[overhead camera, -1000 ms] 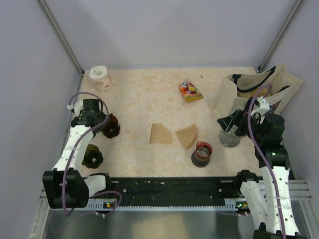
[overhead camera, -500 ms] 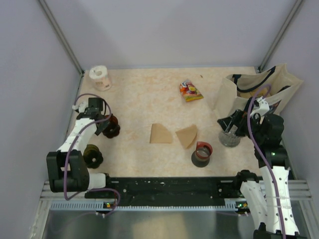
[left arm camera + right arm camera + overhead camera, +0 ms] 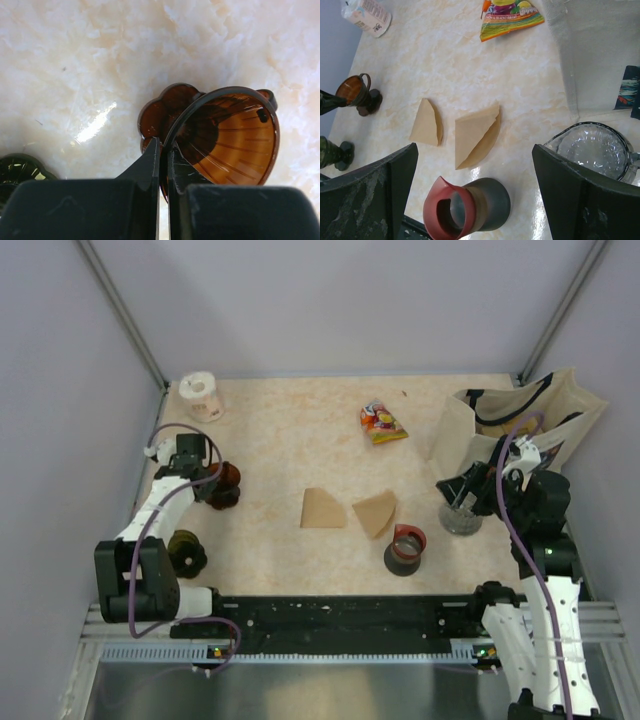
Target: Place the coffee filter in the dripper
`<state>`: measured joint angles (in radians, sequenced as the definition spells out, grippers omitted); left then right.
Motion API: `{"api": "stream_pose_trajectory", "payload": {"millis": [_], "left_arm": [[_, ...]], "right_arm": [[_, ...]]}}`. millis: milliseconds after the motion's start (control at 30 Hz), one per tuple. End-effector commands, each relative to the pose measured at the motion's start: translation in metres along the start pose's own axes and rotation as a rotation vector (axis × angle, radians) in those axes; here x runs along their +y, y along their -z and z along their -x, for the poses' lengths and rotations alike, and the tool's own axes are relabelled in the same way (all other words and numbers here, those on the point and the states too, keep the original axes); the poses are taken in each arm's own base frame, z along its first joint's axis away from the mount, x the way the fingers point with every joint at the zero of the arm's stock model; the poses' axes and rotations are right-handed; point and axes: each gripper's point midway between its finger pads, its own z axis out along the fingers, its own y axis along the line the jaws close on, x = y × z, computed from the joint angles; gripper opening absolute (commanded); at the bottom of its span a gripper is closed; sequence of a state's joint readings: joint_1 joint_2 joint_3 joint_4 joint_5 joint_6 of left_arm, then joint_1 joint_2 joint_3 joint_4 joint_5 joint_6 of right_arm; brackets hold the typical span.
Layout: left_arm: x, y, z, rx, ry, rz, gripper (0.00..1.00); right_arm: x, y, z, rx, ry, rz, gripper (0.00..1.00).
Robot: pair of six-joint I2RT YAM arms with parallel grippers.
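The dripper (image 3: pixel 230 135) stands at the table's (image 3: pixel 280 430) nine o'clock, perhaps tipped a little, its rim pinched in the clenched left gripper (image 3: pixel 164 150). Two coffee filters (image 3: pixel 323 509) lie at the centre. At three o'clock the right gripper (image 3: pixel 458 492) hangs released over a glass cup (image 3: pixel 460 518).

The table (image 3: pixel 300 430) is seen whole from high above, its near edge at the bottom of the frame. The left wrist view is aimed steeply down, very close, with the dripper (image 3: pixel 235 140) filling its centre. The right wrist view is set farther off, slanted across the table; the dripper, at its left edge, is shared by all three.
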<state>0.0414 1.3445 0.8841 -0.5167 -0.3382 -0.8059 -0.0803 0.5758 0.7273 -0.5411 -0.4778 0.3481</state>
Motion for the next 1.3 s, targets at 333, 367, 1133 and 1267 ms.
{"api": "stream_pose_trajectory", "payload": {"millis": [333, 367, 1133, 1267], "left_arm": [[-0.081, 0.057, -0.014, 0.132, -0.287, -0.553, 0.0], [-0.097, 0.074, -0.018, 0.151, -0.319, -0.673, 0.0], [-0.19, 0.303, -0.123, 0.139, -1.223, -1.717, 0.0], [-0.187, 0.31, -0.139, 0.125, -1.269, -1.697, 0.0]], "right_arm": [[0.038, 0.017, 0.021, -0.045, 0.082, 0.148, 0.96], [0.045, 0.018, 0.024, -0.048, 0.094, 0.188, 0.96], [0.15, 0.017, -0.004, -0.052, 0.731, 0.882, 0.94], [0.165, 0.001, -0.003, -0.031, 0.766, 0.819, 0.91]]}}
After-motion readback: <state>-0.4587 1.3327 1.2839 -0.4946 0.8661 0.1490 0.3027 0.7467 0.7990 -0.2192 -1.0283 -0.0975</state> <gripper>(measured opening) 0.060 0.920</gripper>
